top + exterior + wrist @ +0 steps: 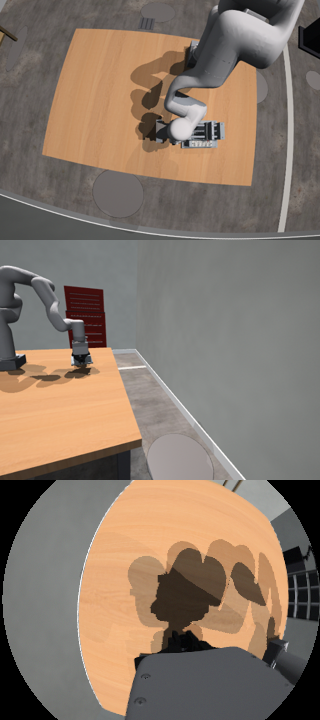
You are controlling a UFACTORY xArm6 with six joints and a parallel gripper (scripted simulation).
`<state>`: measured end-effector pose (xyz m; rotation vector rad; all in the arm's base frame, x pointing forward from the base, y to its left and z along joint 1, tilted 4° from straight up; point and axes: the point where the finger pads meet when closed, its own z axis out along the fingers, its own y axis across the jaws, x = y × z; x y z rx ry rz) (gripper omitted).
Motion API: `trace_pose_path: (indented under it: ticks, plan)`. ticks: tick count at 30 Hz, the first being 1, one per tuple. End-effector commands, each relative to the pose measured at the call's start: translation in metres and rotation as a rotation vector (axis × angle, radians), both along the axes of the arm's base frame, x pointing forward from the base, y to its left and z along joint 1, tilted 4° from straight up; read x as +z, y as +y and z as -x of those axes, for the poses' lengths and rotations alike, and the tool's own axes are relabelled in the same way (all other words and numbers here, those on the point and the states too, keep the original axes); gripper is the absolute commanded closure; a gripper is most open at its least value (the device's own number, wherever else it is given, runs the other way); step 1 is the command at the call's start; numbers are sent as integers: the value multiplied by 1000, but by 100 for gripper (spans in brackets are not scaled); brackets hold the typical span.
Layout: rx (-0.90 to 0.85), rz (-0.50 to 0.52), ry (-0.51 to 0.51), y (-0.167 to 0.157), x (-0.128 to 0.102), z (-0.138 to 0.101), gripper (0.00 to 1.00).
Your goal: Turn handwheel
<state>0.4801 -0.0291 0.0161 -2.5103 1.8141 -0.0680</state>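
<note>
The grey stop device (202, 134) lies on the wooden table, with rails, a sliding stop and a white scale strip (200, 143) along its near side. A small red pointer (208, 141) sits toward the right of the scale; the numbers are too small to read. The dark handwheel (81, 357) is at the device's end facing the exterior camera. My gripper (81, 359) points straight down over that end and is shut on the handwheel. In the overhead view my wrist (179, 129) hides the wheel. In the wrist view my gripper's own grey housing fills the lower part; the fingers are hidden.
My arm's base (10, 361) stands on the table behind the device. A red tool cabinet (86, 317) stands against the back wall. The table edge (124, 392) runs close to the device's right in the exterior view. Round grey floor patches lie around the table.
</note>
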Motion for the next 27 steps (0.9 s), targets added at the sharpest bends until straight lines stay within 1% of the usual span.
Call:
trace_pose_path:
  ticks: [1, 13, 22, 27]
  plan:
    - [0, 0, -5, -1, -1, 3, 94]
    - [0, 0, -5, -6, 0, 16, 94]
    - [0, 0, -5, -10, 8, 28, 94]
    - [0, 0, -5, -11, 12, 31, 94]
